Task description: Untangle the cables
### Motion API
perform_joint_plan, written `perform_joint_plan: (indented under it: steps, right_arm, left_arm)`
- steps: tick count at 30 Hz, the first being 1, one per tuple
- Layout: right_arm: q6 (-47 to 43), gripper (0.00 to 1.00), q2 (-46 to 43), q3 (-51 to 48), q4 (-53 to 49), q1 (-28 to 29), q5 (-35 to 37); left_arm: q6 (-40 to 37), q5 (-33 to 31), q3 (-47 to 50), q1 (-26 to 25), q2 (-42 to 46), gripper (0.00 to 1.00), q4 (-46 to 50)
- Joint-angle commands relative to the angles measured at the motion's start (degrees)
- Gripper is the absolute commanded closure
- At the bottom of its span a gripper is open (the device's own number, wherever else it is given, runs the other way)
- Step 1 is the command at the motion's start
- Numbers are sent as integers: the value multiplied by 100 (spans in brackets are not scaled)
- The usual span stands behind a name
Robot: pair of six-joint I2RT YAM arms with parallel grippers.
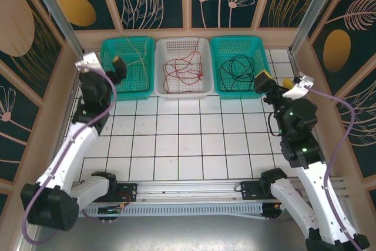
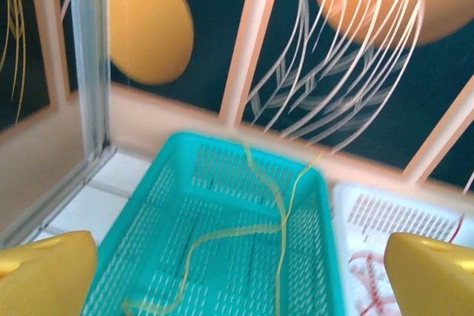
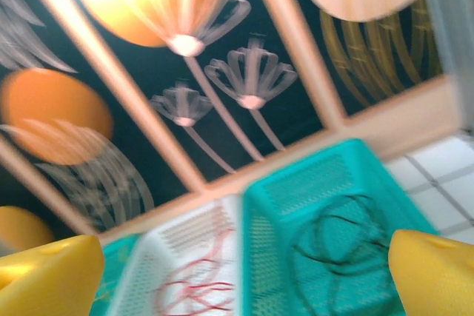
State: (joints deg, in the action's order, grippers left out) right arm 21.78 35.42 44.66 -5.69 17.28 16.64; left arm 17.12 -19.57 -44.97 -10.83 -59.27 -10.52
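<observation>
Since each cable lies alone in its own basket, the job looks just about done. The yellow cable (image 1: 138,57) is in the left green basket (image 1: 107,48). The red cable (image 1: 185,70) is in the white basket (image 1: 160,48) in the middle. The black cable (image 1: 235,70) is in the right green basket (image 1: 216,44). No cable crosses from one basket into the next, so the three colours are apart. Each one is loosely looped on itself, and I cannot tell if small knots are left inside the loops.

The left hand (image 2: 237,275) is spread wide above the yellow cable's basket and holds nothing. The right hand (image 3: 241,275) is wide too, near the black cable's basket, and holds nothing.

All three baskets sit side by side at the far edge of the white tiled tabletop (image 1: 176,139). If a hand reached in, the basket walls would be in its way. The thick lilac arm cables (image 1: 113,95) also hang close beside each arm.
</observation>
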Motion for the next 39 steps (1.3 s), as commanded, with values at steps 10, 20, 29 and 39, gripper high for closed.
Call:
perform_joint_plan:
  steps: [10, 20, 29, 39]
  right_arm:
    - [-696, 1, 1417, -2705, 2783, -1547, 2844]
    - [-1684, 1, 3799, -3728, 7347, -2046, 347]
    - [-1583, 1, 4092, -3403, 7016, -2808, -2328]
    - [-1911, 1, 5374, -3292, 8245, -2024, -1638]
  left_arm:
    - [-895, -2439, 2347, 11, -1262, 1, -3737]
    - [-1213, -1596, 2551, 279, -2711, 1, -5257]
    - [-1001, 144, 3204, 903, -2704, 1, -6185]
    - [-992, 129, 3284, 920, -2810, 1, -6532]
